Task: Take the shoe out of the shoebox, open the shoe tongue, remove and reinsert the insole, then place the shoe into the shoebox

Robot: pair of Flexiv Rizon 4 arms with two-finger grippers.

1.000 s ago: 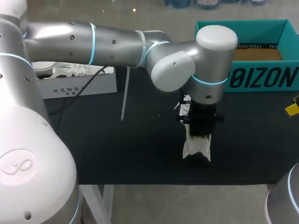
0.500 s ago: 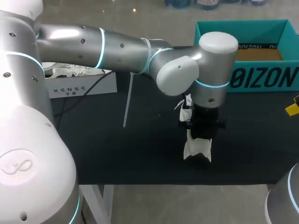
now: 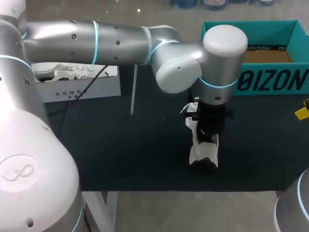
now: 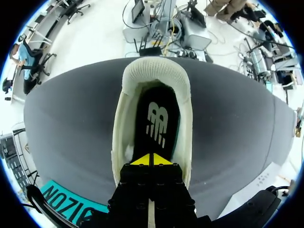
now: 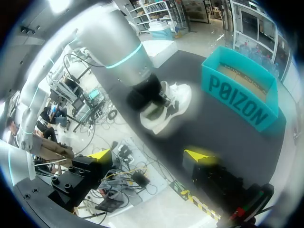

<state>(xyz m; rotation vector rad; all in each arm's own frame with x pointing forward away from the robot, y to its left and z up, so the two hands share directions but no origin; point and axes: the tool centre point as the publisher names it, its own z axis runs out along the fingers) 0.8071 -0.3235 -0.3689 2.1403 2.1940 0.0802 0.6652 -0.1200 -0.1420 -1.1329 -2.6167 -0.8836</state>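
Note:
The white shoe stands on the dark table, toe pointing away from the front edge. My left arm comes across from the left, and my left gripper is pushed down into the shoe's opening. In the left wrist view the left gripper is shut, tips together over the front of the black insole inside the shoe; whether they pinch it I cannot tell. The teal shoebox sits open at the back right. My right gripper hangs open and empty off to the right of the shoe.
A white box with another white shoe in it stands at the back left, with a thin white strip beside it. One yellow fingertip of my right gripper shows at the right edge. The teal shoebox lies beyond the shoe.
My left arm's upper links swung slightly right and back again while its gripper stayed inside the shoe. The shoe has hardly shifted. The right gripper has not moved.

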